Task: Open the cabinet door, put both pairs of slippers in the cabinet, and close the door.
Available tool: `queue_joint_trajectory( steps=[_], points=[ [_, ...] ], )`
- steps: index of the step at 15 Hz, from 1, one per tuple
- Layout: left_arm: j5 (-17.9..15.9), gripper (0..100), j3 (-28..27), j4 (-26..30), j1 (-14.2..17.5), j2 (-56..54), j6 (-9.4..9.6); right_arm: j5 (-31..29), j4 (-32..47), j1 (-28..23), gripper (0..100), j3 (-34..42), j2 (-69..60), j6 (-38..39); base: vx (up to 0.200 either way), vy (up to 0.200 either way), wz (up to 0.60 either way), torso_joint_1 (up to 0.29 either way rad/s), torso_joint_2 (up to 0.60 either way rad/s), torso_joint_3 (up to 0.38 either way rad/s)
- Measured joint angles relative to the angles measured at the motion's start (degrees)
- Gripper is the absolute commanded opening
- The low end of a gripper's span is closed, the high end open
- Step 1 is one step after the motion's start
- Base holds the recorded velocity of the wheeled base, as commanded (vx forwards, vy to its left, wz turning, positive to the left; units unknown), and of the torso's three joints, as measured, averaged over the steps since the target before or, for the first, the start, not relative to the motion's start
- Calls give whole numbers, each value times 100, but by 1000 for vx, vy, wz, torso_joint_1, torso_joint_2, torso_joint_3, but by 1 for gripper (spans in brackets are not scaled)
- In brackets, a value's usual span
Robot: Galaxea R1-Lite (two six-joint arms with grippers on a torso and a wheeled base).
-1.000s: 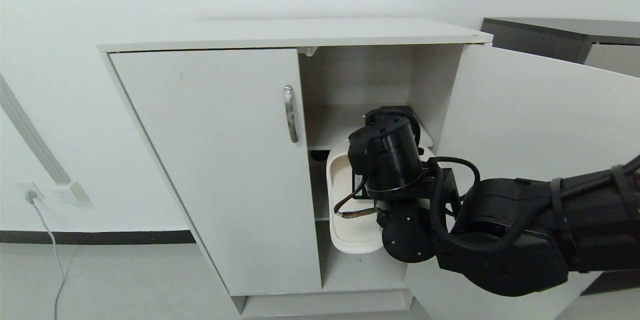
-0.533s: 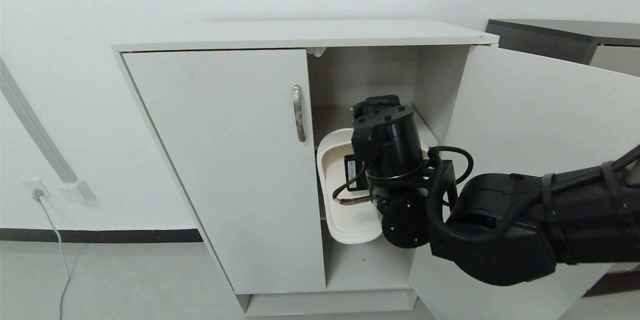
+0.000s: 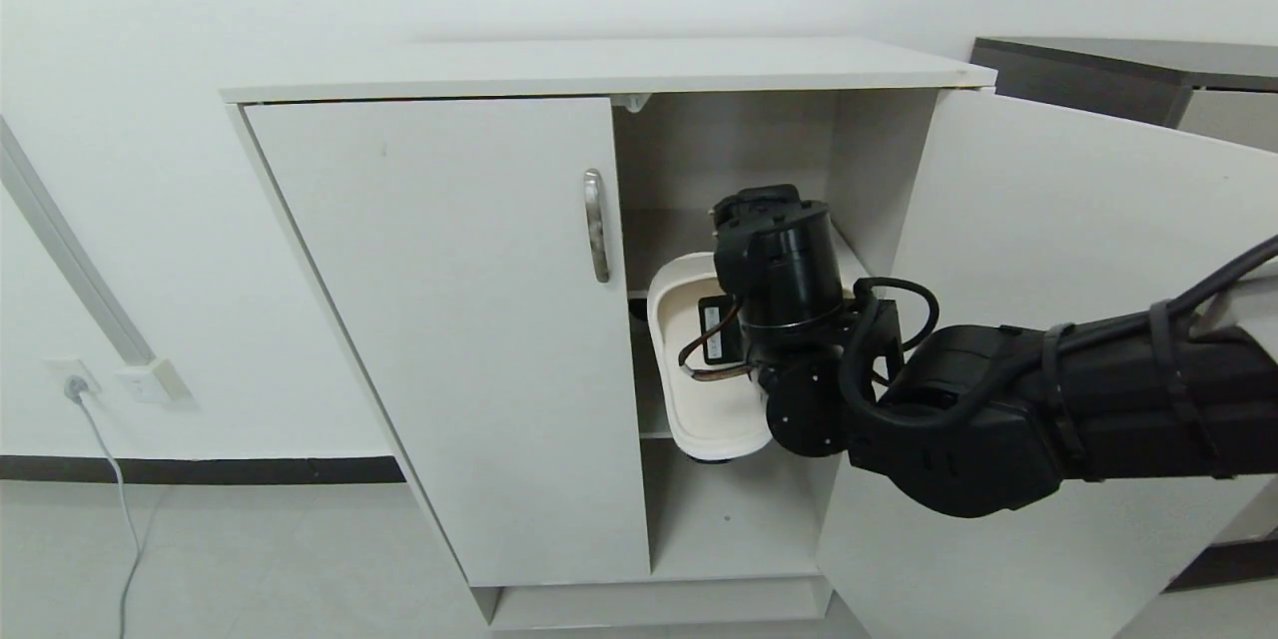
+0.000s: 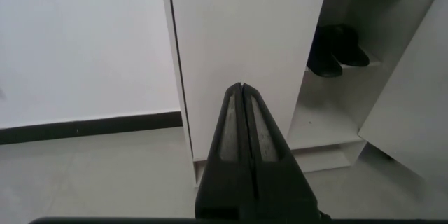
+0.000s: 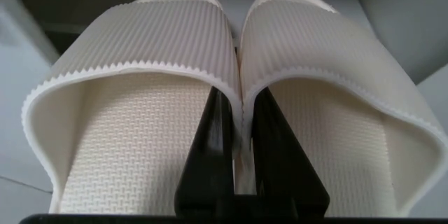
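A tall white wooden cabinet (image 3: 599, 65) stands against a white wall. Its left door (image 3: 429, 319) is shut and has a long silver metal handle (image 3: 595, 225); its right door (image 3: 1048, 270) is swung wide open.

The right gripper (image 5: 241, 105) is inside the open half of the cabinet, about halfway up. Its black fingers (image 5: 210, 154) are clenched on a pair of cream ribbed foam slippers (image 5: 140, 112); they pinch the two inner sides together, so both slippers sit side by side in one grip. In the head view the cream pair (image 3: 704, 399) stands up on end partly hidden behind the arm; I cannot tell if it touches a shelf.

A second pair, soft black slippers (image 4: 339, 49), sits side by side on a white shelf (image 4: 364, 64) inside the cabinet, lower than the cream pair.

The left gripper (image 4: 241, 122) is down low, outside the cabinet, in front of the shut door and above the grey floor (image 4: 91, 175); its fingers (image 4: 227, 133) are pressed together with nothing between them.

A small black label (image 3: 714, 344) on the right arm has white print, too small to read. A white wall socket (image 3: 70, 384) with a grey cable plugged in is low on the wall to the left; a dark grey unit (image 3: 1128, 60) stands behind the open door.
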Motion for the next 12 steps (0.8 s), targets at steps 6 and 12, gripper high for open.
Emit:
queue_joint_trajectory(
  steps=[6,12],
  points=[
    [0,0,0,5,0,0,0,-27,-22,-55,0,-6,55,30,200,0,0,-2,2,5],
    [13,0,0,0,0,0,-5,-5,-73,-94,0,-23,83,30,100,0,0,2,1,1]
  ],
)
